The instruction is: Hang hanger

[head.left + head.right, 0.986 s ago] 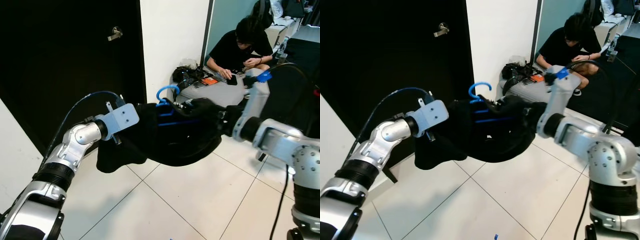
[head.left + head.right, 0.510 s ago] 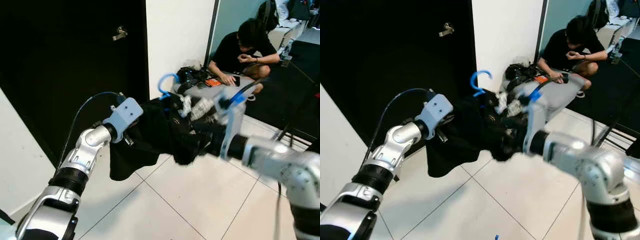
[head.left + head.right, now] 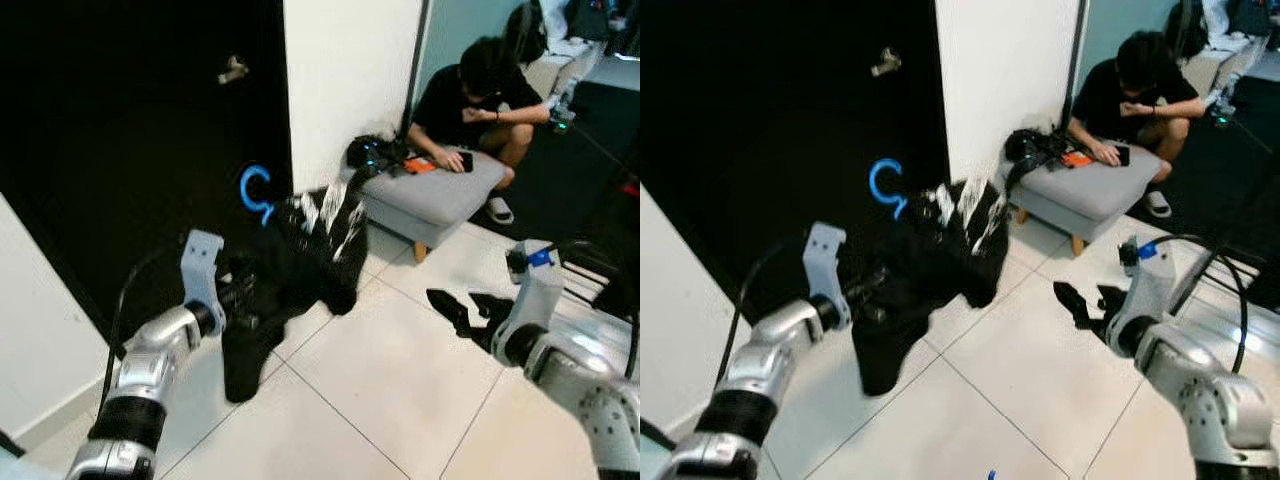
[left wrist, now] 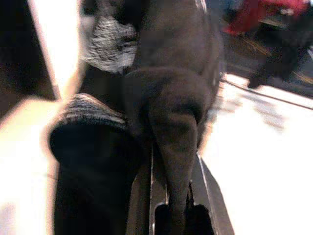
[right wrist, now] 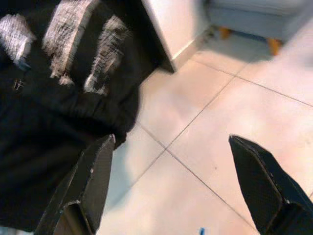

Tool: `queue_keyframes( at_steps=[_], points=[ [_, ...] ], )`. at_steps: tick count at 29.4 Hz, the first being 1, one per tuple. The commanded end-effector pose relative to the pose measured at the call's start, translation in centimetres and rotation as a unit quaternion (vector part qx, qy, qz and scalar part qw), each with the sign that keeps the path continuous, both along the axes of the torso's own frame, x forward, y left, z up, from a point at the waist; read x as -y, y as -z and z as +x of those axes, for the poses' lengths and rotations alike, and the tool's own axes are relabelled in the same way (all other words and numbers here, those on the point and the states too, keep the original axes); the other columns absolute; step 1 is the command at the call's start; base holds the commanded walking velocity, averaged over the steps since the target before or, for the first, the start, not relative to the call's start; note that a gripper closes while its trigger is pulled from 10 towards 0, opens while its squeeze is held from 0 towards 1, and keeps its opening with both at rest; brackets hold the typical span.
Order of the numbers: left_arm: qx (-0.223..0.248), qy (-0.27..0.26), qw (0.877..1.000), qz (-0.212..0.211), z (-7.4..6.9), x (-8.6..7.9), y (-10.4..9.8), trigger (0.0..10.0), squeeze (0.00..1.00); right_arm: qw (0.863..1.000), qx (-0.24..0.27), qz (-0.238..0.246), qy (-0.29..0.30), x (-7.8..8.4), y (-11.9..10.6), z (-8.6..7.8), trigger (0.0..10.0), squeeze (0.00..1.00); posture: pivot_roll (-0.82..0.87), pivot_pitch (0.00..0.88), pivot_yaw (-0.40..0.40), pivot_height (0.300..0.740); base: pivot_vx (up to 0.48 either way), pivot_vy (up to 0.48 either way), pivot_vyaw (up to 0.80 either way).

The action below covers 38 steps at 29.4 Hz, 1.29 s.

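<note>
A black garment (image 3: 300, 255) with white print hangs on a blue hanger; its hook (image 3: 255, 192) sticks up in front of the black door. My left gripper (image 3: 240, 293) is low on the left, shut on the garment's cloth, and in the left wrist view a fold of the cloth (image 4: 173, 147) runs between its fingers. My right gripper (image 3: 466, 310) is off to the right, above the tiled floor, clear of the garment. Its fingers (image 5: 90, 188) are spread wide, so it is open and holds nothing.
The black door (image 3: 130, 130) with a metal handle (image 3: 232, 69) fills the left, beside a white wall (image 3: 345, 70). A person (image 3: 470, 90) crouches behind a grey footstool (image 3: 445, 195) with bags on it. Tiled floor (image 3: 370, 400) lies ahead.
My right gripper has let go of the garment and drawn back to the right. The garment and hook have swung left toward the door, hanging from my left gripper alone.
</note>
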State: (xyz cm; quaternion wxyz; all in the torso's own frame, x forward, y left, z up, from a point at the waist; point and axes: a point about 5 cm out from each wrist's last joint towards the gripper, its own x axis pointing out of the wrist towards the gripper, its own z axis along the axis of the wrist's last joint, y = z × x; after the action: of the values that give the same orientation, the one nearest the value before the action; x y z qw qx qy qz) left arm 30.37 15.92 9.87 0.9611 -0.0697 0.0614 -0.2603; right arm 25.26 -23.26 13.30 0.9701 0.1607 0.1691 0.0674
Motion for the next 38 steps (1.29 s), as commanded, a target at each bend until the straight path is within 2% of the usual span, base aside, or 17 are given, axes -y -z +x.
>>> queue_keyframes(
  at_steps=[1,2,3,4,5,6,9,10,11,12,13,15,17,22,25,30,38],
  points=[
    [0.029,0.023,0.999,-0.017,-0.1,1.0,-1.4,10.0,0.00,1.000,-0.005,-0.003,0.016,0.2,0.5,-0.4,10.0,0.00,-0.05,0.000,0.018,0.740,0.000,0.000,-0.76],
    [0.009,0.005,1.000,-0.001,-2.0,1.1,-0.2,10.0,0.00,0.999,-0.022,0.013,0.024,-0.5,2.2,-2.1,10.0,0.00,-0.04,0.000,0.006,0.740,0.000,0.000,-0.77],
    [0.009,0.005,1.000,-0.001,-2.0,1.1,-0.2,10.0,0.00,0.999,-0.022,0.013,0.024,-0.5,2.2,-2.1,10.0,0.00,-0.04,0.000,0.006,0.740,0.000,0.000,-0.77],
    [-0.001,-0.010,1.000,0.013,-3.4,1.2,0.4,10.0,0.00,0.999,-0.037,0.017,0.025,-1.3,3.4,-3.5,10.0,0.00,-0.04,0.000,0.002,0.740,0.000,0.000,-0.77],
    [-0.001,-0.010,1.000,0.013,-3.4,1.2,0.4,10.0,0.00,0.999,-0.037,0.017,0.025,-1.3,3.4,-3.5,10.0,0.00,-0.04,0.000,0.002,0.740,0.000,0.000,-0.77],
    [-0.005,-0.013,1.000,0.021,-4.6,1.3,0.7,10.0,0.00,0.999,-0.046,0.024,0.014,-2.3,4.1,-4.7,10.0,0.00,-0.04,0.000,-0.004,0.740,0.000,0.000,-0.77],
    [-0.004,-0.013,1.000,0.015,-5.5,1.5,0.8,10.0,0.00,0.999,-0.040,0.030,0.009,-2.8,4.1,-5.2,10.0,0.00,-0.05,0.000,-0.005,0.740,0.000,0.000,-0.77],
    [-0.003,-0.016,1.000,-0.004,-5.8,1.5,0.7,10.0,0.00,0.999,-0.030,0.038,0.017,-2.6,3.8,-5.3,10.0,0.00,-0.05,0.002,-0.012,0.740,0.000,0.000,-0.78],
    [-0.003,-0.016,1.000,-0.004,-5.8,1.5,0.7,10.0,0.00,0.999,-0.030,0.038,0.017,-2.6,3.8,-5.3,10.0,0.00,-0.05,0.002,-0.012,0.740,0.000,0.000,-0.78],
    [-0.006,-0.025,0.999,-0.034,-5.7,1.2,0.5,10.0,0.00,0.999,-0.019,0.043,0.023,-2.4,3.6,-5.3,10.0,0.00,-0.05,0.007,-0.011,0.740,0.000,0.000,-0.78],
    [-0.006,-0.025,0.999,-0.034,-5.7,1.2,0.5,10.0,0.00,0.999,-0.019,0.043,0.023,-2.4,3.6,-5.3,10.0,0.00,-0.05,0.007,-0.011,0.740,0.000,0.000,-0.78],
    [-0.013,-0.031,0.997,-0.072,-5.2,0.8,0.2,10.0,0.00,0.998,-0.004,0.056,0.039,-1.8,3.3,-5.3,10.0,0.00,-0.07,0.016,0.001,0.740,0.000,0.000,-0.78],
    [-0.016,-0.028,0.996,-0.079,-5.3,0.8,0.1,10.0,0.00,0.997,0.001,0.060,0.044,-1.7,3.4,-5.3,10.0,0.00,-0.07,0.016,0.001,0.740,0.000,0.000,-0.78],
    [-0.017,-0.025,0.997,-0.072,-5.7,0.9,-0.3,10.0,0.00,0.996,0.017,0.060,0.057,-1.7,3.3,-5.3,10.0,0.00,-0.07,0.012,0.007,0.740,0.000,0.000,-0.78],
    [-0.011,-0.020,0.998,-0.063,-5.8,1.2,-0.5,10.0,0.00,0.996,0.024,0.056,0.061,-1.6,3.3,-5.2,10.0,0.00,-0.08,0.008,0.008,0.740,0.292,0.000,0.00],
    [0.022,0.013,0.999,-0.019,-6.2,2.3,-1.3,10.0,0.00,0.996,0.028,0.043,0.068,-1.2,3.1,-5.1,10.0,0.00,-0.09,0.004,0.016,0.740,0.480,0.000,0.00],
    [0.046,0.041,0.998,-0.001,-5.7,3.2,-2.2,10.0,0.00,0.996,0.029,0.048,0.071,-1.2,3.1,-5.1,10.0,0.00,-0.10,0.002,0.033,0.740,0.480,0.000,-0.67]
  ],
)
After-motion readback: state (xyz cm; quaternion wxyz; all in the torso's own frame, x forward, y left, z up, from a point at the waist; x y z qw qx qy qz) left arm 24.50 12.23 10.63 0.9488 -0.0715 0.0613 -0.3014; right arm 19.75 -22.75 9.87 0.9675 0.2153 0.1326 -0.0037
